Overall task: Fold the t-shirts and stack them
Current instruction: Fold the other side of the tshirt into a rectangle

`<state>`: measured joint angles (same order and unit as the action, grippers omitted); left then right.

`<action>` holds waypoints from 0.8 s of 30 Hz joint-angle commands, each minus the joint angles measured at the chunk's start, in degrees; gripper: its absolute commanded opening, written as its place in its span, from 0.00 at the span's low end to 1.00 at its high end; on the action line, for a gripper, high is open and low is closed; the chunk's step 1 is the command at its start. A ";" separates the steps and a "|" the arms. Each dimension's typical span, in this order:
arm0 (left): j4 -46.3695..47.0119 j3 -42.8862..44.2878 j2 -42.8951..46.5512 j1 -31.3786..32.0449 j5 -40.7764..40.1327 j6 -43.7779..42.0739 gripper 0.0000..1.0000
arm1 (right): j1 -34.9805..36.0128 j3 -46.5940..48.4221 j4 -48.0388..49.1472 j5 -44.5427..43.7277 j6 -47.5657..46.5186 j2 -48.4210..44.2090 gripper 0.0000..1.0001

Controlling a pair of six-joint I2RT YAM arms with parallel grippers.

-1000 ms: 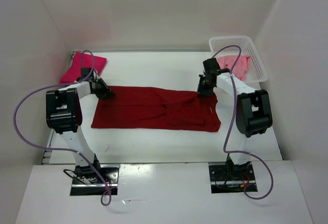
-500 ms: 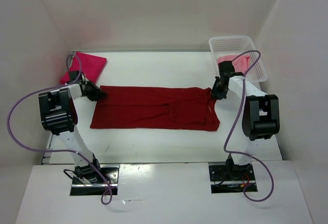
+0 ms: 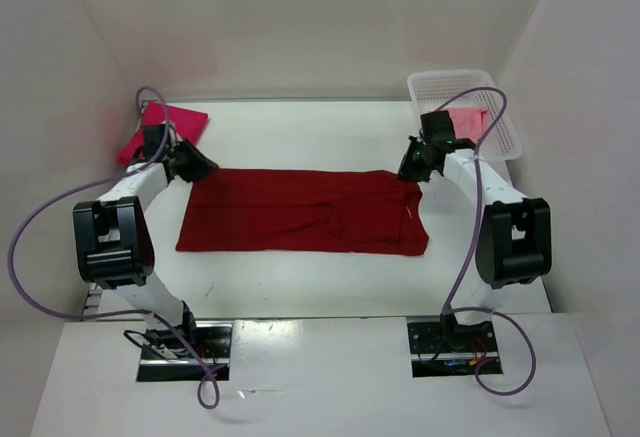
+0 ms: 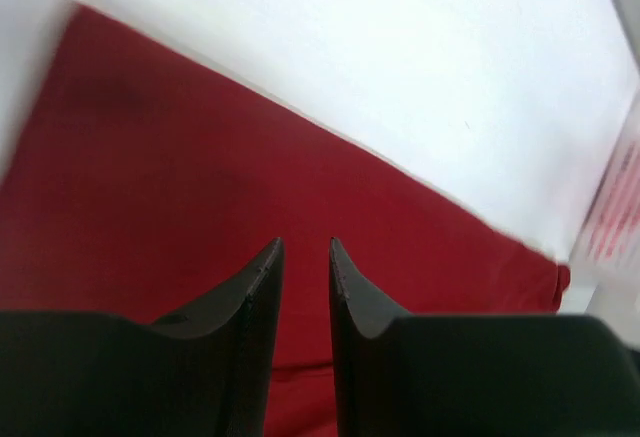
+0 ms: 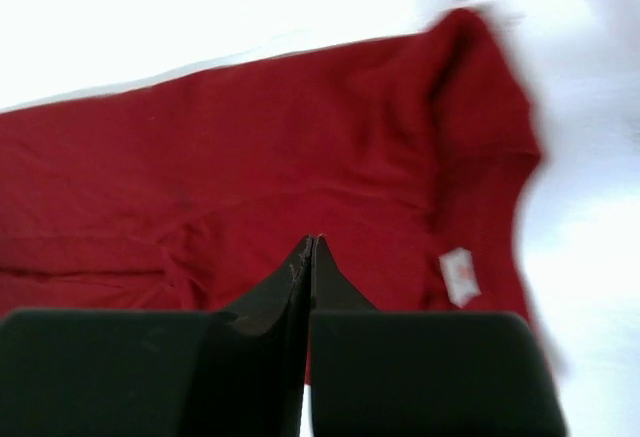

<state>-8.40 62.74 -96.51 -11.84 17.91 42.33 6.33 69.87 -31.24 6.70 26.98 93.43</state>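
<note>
And here we are with the red shirt (image 3: pixel 300 212) laid out flat across the middle of the table (image 3: pixel 300 137), long side running left to right, with some wrinkles bunched toward its right half. The left gripper (image 3: pixel 195 167) sits at the shirt's far-left corner. From the left wrist view its 2 fingers (image 4: pixel 255 287) stand a narrow slot apart with nothing between them, red cloth spread out beyond the tips. Whether those tips touch the fabric, I cannot tell. Over on the other side, the right gripper (image 3: pixel 410 169) is at the far-right corner of the same shirt. The right wrist view shows that gripper (image 5: pixel 308 244) pressed fully closed, tip against tip, no cloth pinched in there. Past it lies the shirt's folded right edge, with a small white label (image 5: pixel 458 275) showing on the red. So neither gripper has hold of anything. The magenta shirt (image 3: pixel 165 127) lies as a folded bundle at the far-left corner of the table, just behind the left gripper and apart from the red one. The pink shirt (image 3: pixel 465 119) lies crumpled inside the white basket (image 3: pixel 440 79) at the far-right corner, close behind the right gripper.
</note>
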 commanded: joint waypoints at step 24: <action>2.08 -4.64 -4.84 -7.68 5.37 4.08 0.38 | 0.44 -3.78 7.78 -8.20 9.76 7.04 0.07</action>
<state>-5.43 59.77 -106.63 -18.76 23.99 46.61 7.14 65.12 -24.43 -2.31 36.40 104.38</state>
